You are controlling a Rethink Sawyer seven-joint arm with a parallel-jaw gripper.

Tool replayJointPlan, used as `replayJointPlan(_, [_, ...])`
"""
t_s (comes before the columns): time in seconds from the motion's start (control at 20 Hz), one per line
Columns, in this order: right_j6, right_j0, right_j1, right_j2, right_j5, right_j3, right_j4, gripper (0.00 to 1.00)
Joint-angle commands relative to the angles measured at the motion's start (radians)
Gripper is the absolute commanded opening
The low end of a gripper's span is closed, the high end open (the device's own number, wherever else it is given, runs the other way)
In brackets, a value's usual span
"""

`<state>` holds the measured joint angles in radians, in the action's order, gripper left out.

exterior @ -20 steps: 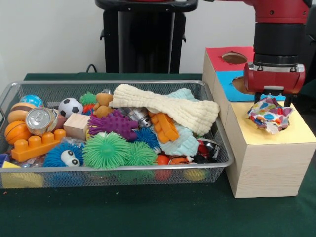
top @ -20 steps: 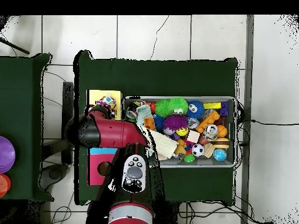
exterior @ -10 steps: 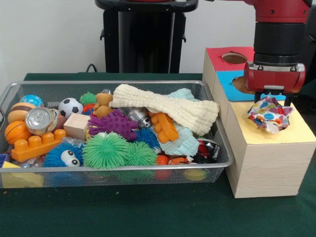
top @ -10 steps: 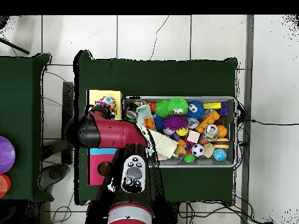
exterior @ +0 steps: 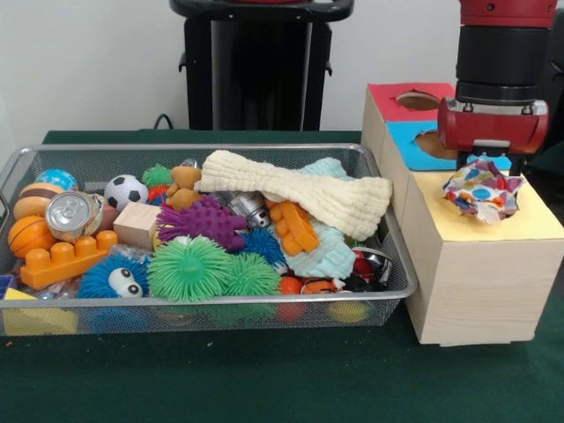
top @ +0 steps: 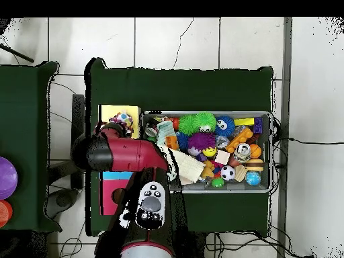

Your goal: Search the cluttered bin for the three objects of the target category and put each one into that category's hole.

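Crumpled cloth [exterior: 482, 191] atop box [exterior: 476, 264], front-clear.

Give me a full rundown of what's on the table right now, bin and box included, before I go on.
Wire bin: one, silver mesh, on the green table.
Wooden box: one, beside the bin; red, blue and yellow top sections, holes showing in red and blue.
Crumpled patterned cloth: one, multicoloured, on the yellow section.
Cream towel: one, draped over the bin's clutter.
Spiky balls: several, green, blue and purple, bin front.
Orange brick: one, bin's left end in the front view.
Can: one, silver, behind the brick.
Soccer ball: one, black and white.
Wooden block: one, tan.
Gripper: one, red and black, right above the cloth; fingers hidden.
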<state>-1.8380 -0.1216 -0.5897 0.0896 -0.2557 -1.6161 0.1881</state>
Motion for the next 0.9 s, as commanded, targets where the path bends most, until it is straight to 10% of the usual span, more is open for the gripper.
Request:
replayJointPlan(0.05, [-0.128, 0.007, -0.066, 0.037, -0.216, -0.040, -0.015, 1.00])
replayJointPlan(0.55, [-0.163, 0.027, -0.039, 0.022, -0.164, -0.060, 0.005, 1.00])
replayJointPlan(0.6, [-0.170, 0.010, -0.033, 0.051, -0.110, -0.054, -0.012, 0.00])
replayJointPlan(0.9, [-0.181, 0.016, -0.035, 0.045, -0.089, -0.076, -0.001, 0.00])
